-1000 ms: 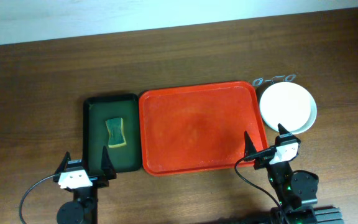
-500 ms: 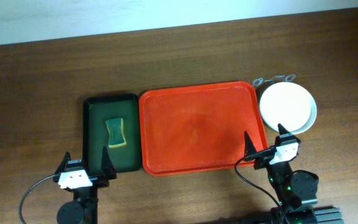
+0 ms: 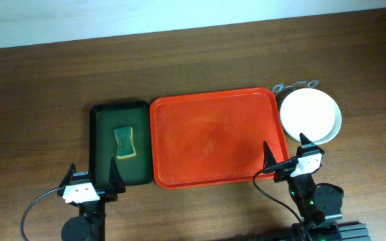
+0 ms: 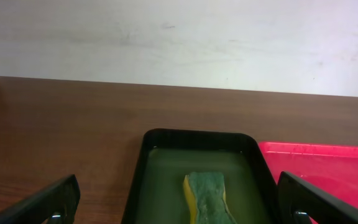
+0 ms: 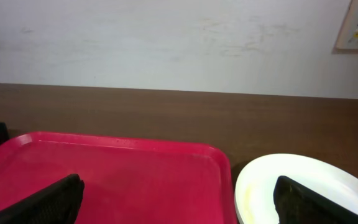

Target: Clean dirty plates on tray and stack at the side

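White plate stack point(image 3: 310, 114) beside red tray point(image 3: 213, 137)

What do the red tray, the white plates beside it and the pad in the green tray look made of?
Large red rectangular tray: likely moulded plastic, low sheen, rounded raised rim. Stacked round white plates: smooth and glossy, melamine or ceramic; cannot tell which. Green-and-yellow pad: probably a sponge, green scourer layer on yellow foam.

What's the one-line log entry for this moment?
red tray: no plates | plates: stacked right of tray | sponge: in green tray | left gripper: open | right gripper: open
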Robot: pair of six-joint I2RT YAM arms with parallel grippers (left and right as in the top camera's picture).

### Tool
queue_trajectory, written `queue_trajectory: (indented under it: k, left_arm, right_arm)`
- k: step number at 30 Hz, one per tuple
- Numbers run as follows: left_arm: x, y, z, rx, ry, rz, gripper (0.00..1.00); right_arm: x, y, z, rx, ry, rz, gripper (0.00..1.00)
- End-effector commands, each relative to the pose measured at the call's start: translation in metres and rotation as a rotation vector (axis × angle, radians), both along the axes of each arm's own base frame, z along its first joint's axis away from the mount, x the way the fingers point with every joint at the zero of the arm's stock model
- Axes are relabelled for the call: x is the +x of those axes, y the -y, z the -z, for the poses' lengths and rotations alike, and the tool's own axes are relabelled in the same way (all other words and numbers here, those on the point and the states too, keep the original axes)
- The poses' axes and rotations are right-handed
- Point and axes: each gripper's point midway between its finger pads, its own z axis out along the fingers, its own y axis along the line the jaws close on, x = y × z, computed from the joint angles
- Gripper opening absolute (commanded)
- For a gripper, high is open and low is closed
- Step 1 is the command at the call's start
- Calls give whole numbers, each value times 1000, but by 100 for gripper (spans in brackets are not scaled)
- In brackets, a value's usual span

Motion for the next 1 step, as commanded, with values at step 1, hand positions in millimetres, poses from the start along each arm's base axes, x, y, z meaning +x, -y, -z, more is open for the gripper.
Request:
queue_trajectory:
  k: [1]
  left_arm:
    - [0,1,1,19,0,6,99]
  right_arm:
    - [0,-1,3,7,-7,0,98]
